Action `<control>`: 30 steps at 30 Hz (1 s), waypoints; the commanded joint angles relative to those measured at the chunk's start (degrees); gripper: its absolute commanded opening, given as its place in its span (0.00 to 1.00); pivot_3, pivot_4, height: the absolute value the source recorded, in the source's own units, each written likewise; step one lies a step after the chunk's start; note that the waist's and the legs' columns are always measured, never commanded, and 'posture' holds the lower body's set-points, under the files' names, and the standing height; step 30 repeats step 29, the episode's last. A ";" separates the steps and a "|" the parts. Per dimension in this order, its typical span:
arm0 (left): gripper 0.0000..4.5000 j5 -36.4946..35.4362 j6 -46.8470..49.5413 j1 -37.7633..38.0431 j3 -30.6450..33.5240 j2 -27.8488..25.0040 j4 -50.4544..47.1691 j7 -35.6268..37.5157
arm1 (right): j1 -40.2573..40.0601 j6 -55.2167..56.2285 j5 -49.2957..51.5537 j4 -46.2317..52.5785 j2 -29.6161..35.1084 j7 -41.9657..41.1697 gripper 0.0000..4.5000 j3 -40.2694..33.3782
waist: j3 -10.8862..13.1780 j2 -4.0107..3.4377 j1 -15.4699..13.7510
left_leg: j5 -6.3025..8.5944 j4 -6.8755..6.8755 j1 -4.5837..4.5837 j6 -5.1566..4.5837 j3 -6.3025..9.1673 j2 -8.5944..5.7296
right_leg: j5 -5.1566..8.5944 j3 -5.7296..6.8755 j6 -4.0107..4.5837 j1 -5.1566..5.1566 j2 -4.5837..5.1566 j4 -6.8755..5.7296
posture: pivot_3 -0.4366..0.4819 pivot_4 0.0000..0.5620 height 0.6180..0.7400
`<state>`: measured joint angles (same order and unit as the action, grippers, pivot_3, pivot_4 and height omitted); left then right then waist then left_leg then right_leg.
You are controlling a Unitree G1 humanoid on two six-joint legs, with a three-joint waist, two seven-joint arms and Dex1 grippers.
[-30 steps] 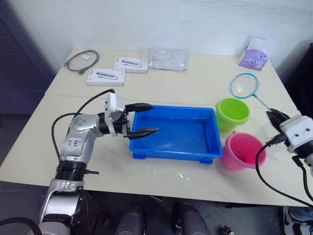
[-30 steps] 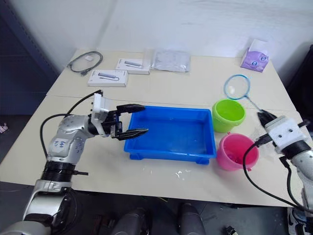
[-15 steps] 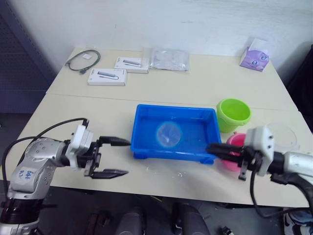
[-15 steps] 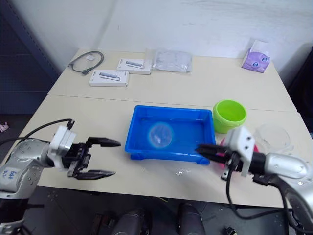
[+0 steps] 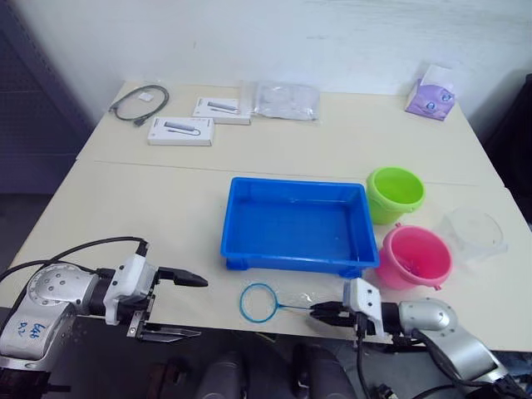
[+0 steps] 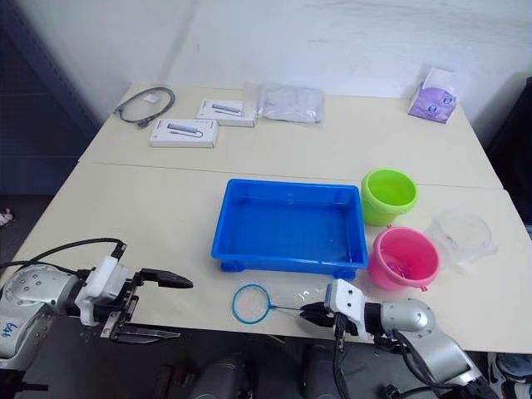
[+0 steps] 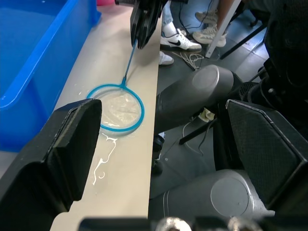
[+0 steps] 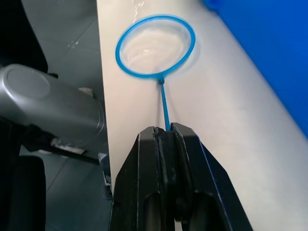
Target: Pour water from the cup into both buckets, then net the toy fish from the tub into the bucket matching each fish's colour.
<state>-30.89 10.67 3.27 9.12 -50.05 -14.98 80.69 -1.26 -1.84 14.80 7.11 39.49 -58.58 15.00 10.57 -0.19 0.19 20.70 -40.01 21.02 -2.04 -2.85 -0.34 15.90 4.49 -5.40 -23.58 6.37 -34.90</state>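
1. Since half a second ago: net out of the tub, now flat on the table at the near edge, just in front of the tub. Right gripper lower and nearer the edge than before, clamped on the thin handle, fingers pressed together around it in the right wrist view. Left gripper a little lower too, at the near-left edge, fingers wide apart, empty.
2. Cup on the table right of the pink bucket, apparently empty. Green bucket just behind the pink one, both beside the tub's right end.
3. Fish: none visible in the tub, only a film of water. Something small and pinkish inside the pink bucket; too small to identify.
4. Step in hand, as judged: netting stage at or near its end, pouring apparently done. Net laid down at the edge, handle not yet released.
5. Next move, as judged: either release the handle cleanly so the ring stays on the table, or lift again if any fish remain. Care needed, ring close to the edge.
6. Surface: pale tabletop, a few water splashes between tub and net. At the back: coiled grey cable, two white boxes, clear bag, purple tissue pack.
7. Room: white wall behind. In the left wrist view, dark floor under the table with someone's shoes and a loose cable.
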 commanded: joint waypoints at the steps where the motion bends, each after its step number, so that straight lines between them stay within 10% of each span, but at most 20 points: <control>1: 1.00 -1.41 1.03 -0.61 1.60 -1.36 -1.30 -0.20 | 2.35 3.74 -1.76 -3.64 -2.62 -0.12 0.09 0.06 | 0.00 -0.02 0.09 | 0.00 0.00 -0.02 0.01 0.00 0.00 | 0.00 0.00 0.00 0.00 0.00 -0.03 | 0.48 0.27 0.99; 10: 1.00 -2.18 3.01 -2.07 2.24 -2.28 -1.56 -0.69 | 1.27 1.81 0.78 1.55 -0.58 -1.96 0.99 -3.33 | 0.06 -0.12 -0.02 | 0.01 0.01 0.00 0.04 0.00 0.00 | 0.01 0.01 0.02 -0.03 0.00 -0.08 | 0.48 0.27 0.99; 20: 1.00 1.93 5.82 -4.21 9.46 -2.16 8.36 -13.24 | -13.46 -1.71 9.37 24.86 8.43 0.08 0.99 -27.05 | 0.11 -0.21 -0.27 | 0.03 0.03 -0.03 0.05 0.03 0.01 | 0.01 0.02 0.01 0.00 0.00 -0.08 | 0.48 0.27 0.99; 30: 1.00 13.74 -15.90 -2.85 8.51 -1.71 26.04 -14.07 | -29.77 8.04 16.65 18.59 7.60 -15.37 0.99 -55.28 | 0.08 -0.12 -0.42 | 0.11 0.09 -0.06 -0.06 -0.10 0.00 | -0.02 -0.03 -0.05 0.04 -0.03 0.06 | 0.48 0.27 0.99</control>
